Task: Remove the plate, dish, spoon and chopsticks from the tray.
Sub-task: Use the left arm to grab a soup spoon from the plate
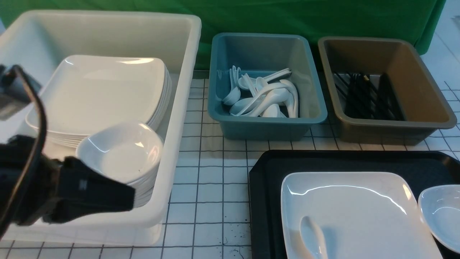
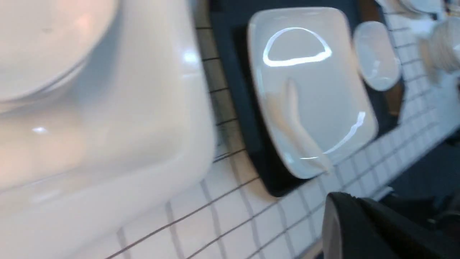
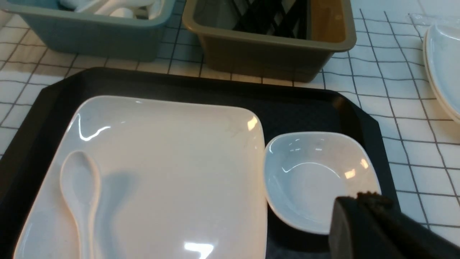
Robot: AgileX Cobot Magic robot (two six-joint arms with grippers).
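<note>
Closest in, on the near left, the left gripper [image 1: 131, 197] is hanging with its fingers pressed together and nothing between them, by the near side of a big white tub [image 1: 179, 144]. Inside that tub, a stack of large plates [image 1: 100, 90] is sitting with a stack of small dishes [image 1: 122, 151] at its near right corner.

On the near right, the black tray [image 1: 262, 187] is lying on a white tablecloth [image 1: 208, 187] ruled with a dark grid. The plate [image 1: 359, 208] is resting on the tray, and the spoon [image 1: 314, 237] is lying on the plate's near left part, bowl pointing far. The dish [image 1: 442, 216] is sitting on the tray just right of the plate.

The right gripper [image 3: 355, 205], showing only in its wrist view, is hovering by the dish's near right rim with its fingers closed and empty. Whether it is touching the rim I cannot tell.

Farther back, a blue tub [image 1: 266, 126] is holding a heap of white spoons [image 1: 266, 100]. Right of it, the chopsticks [image 1: 363, 97] are lying among other black sticks in a brown tub [image 1: 395, 129]. More white plates [image 3: 444, 64] are lying on the cloth at the far right. A green cloth [image 1: 287, 18] is hanging behind the table.
</note>
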